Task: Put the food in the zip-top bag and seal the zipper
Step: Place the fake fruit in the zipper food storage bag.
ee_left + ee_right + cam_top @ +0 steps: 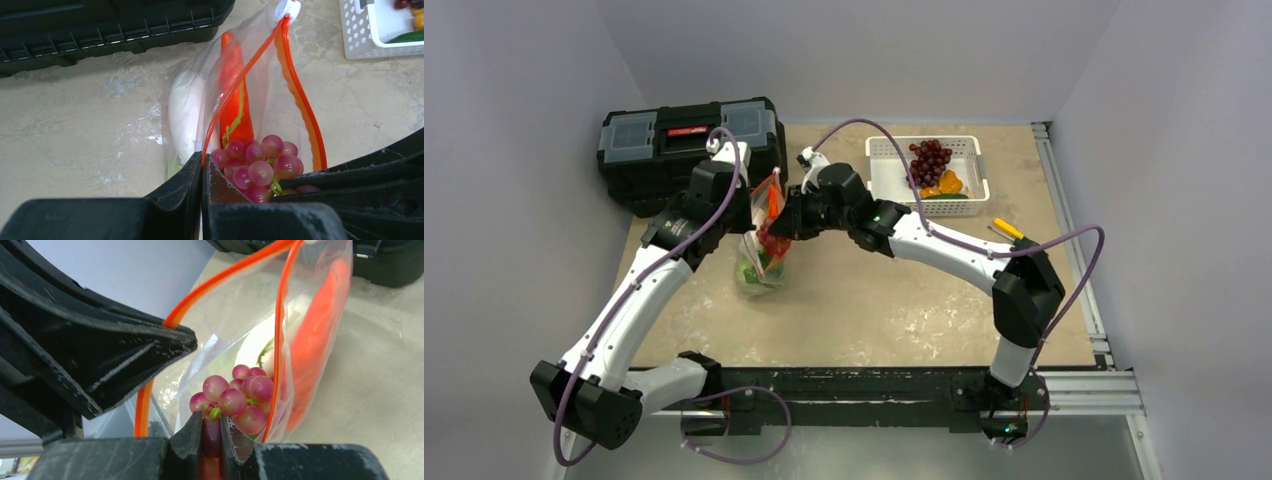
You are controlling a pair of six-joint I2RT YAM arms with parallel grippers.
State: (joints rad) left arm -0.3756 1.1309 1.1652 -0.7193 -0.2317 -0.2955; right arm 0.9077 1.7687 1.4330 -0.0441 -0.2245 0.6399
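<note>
Both arms meet over the desk (874, 300) at the clear bag (759, 275), left tool (754, 205) and right tool (782, 228) right at its top. Carrot (774, 200) and grapes (770, 240) show inside. Behind: black toolbox (689, 140), white basket (879, 180).

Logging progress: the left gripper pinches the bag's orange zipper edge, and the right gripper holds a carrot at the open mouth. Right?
Not quite: the right gripper is shut on a grape bunch, not a carrot, as the right wrist view shows. The carrot already lies inside the bag. The left gripper does pinch the zipper edge.
</note>
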